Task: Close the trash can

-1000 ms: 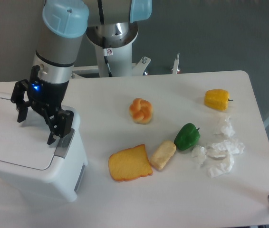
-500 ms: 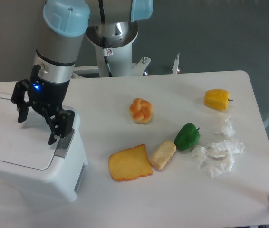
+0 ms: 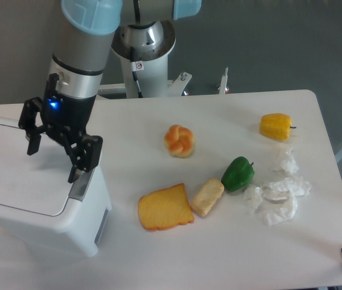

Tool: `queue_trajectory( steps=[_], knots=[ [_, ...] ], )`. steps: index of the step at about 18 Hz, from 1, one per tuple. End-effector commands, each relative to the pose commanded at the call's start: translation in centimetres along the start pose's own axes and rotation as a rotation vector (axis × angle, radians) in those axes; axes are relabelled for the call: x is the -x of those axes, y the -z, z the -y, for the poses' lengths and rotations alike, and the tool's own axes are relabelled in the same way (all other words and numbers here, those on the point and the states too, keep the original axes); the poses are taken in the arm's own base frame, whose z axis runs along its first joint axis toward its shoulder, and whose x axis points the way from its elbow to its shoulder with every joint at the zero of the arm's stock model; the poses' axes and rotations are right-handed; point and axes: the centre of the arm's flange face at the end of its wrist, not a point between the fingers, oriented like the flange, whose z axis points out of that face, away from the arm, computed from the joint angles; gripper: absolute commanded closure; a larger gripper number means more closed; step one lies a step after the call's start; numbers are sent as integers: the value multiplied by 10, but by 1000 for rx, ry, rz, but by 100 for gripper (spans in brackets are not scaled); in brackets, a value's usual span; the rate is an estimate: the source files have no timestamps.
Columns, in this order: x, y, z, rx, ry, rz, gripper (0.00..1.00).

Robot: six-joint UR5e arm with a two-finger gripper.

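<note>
The trash can is a large white boxy bin at the left front of the table. Its flat white lid lies down flat on top. The grey front latch sits at the lid's right edge. My gripper hangs just above the lid's right side, open and empty, with one black finger over the lid's back and one finger just above the latch.
On the white table lie an orange bun, a toast slice, a pale bread piece, a green pepper, a yellow pepper and crumpled white tissues. The arm's base stands at the back.
My gripper has shifted slightly right and up from the lid, still open. The trash can and the food have not moved.
</note>
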Motion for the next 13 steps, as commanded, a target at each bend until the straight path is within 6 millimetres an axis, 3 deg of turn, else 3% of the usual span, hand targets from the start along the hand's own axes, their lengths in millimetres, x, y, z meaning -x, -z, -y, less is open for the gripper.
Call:
queue_trajectory(
  steps=[3, 6, 13],
  knots=[
    [12, 5, -5, 5, 15, 19, 0],
    [38, 16, -18, 13, 3, 57, 0],
    [53, 22, -33, 107, -132, 140, 0]
  ],
)
